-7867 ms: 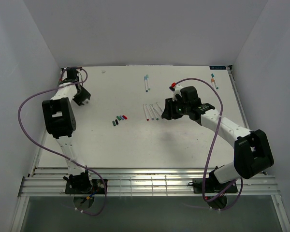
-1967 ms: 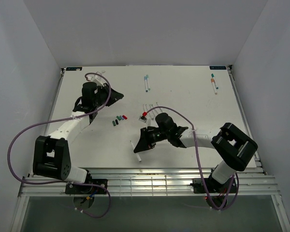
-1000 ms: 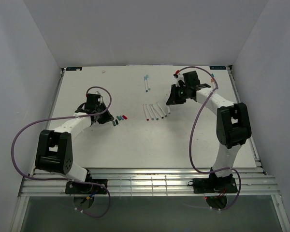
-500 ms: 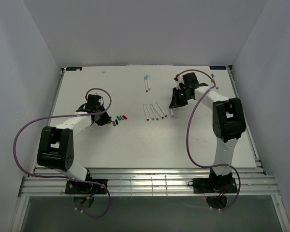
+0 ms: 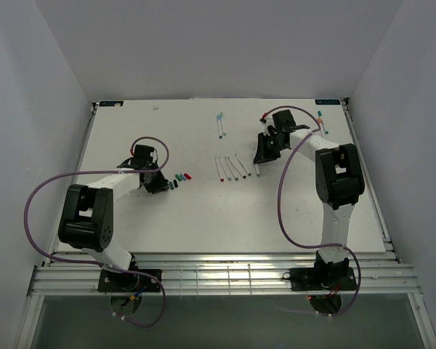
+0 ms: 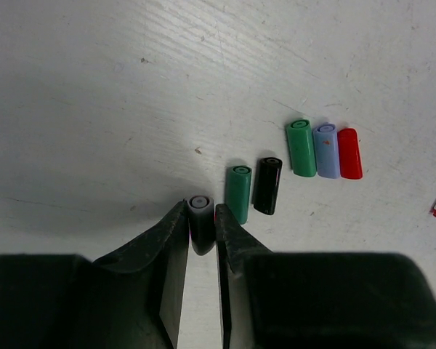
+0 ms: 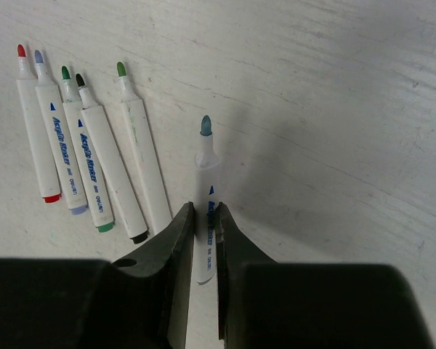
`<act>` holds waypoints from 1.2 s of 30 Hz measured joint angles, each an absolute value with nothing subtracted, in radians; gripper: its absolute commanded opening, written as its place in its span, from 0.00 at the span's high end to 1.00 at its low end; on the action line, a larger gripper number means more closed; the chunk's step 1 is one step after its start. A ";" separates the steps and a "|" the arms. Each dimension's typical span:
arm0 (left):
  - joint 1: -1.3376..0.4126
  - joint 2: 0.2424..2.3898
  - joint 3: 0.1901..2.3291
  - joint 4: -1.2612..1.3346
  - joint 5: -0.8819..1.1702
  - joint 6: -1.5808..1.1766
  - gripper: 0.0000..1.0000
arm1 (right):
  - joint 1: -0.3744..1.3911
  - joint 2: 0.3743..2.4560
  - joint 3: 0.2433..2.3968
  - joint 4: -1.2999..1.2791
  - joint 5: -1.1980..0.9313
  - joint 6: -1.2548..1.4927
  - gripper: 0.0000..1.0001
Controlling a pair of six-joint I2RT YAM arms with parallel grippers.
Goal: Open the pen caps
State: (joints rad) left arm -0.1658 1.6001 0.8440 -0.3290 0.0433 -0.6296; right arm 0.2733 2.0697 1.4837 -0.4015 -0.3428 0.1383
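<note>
My left gripper (image 6: 201, 217) is shut on a dark grey pen cap (image 6: 200, 205), low on the table at the left end of the cap row. Beside it lie teal (image 6: 238, 193), black (image 6: 267, 185), green (image 6: 301, 147), light blue (image 6: 325, 150) and red (image 6: 349, 153) caps. In the top view the left gripper (image 5: 158, 183) is next to these caps (image 5: 180, 177). My right gripper (image 7: 205, 218) is shut on an uncapped white pen (image 7: 206, 182) with a teal tip, lying just right of several uncapped pens (image 7: 94, 167). In the top view the right gripper (image 5: 260, 155) is at the row's right end.
Two capped pens (image 5: 220, 125) lie at the back middle and two more (image 5: 321, 122) at the back right. A small white scrap (image 5: 155, 107) lies at the back left. Purple cables loop over both arms. The table's white surface (image 5: 203, 218) spreads in front of the pens.
Two seconds ago both grippers were apart near mid-table. Since then the right gripper carried the pen back to the row's right end, and the left gripper brought the cap down by the cap row.
</note>
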 measured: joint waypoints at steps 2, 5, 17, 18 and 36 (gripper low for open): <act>-0.166 1.600 0.844 -0.329 0.043 -0.632 0.67 | 0.273 2.070 1.484 -0.401 -0.343 0.138 0.92; -0.166 1.600 0.844 -0.329 0.043 -0.633 0.66 | 0.273 2.070 1.484 -0.400 -0.343 0.138 0.92; -0.165 1.583 0.837 -0.333 0.028 -0.647 0.59 | 0.288 2.086 1.484 -0.394 -0.344 0.139 0.85; -0.165 1.575 0.837 -0.337 0.022 -0.645 0.59 | 0.291 2.087 1.484 -0.394 -0.344 0.139 0.84; -0.164 1.521 1.152 -0.313 0.119 -0.585 0.54 | 0.335 2.096 1.541 -0.404 -0.296 0.150 0.49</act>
State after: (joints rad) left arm -0.1642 1.5208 1.1519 -0.3130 0.1188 -0.5854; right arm 0.3351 2.0956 1.5410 -0.4042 -0.2958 0.1505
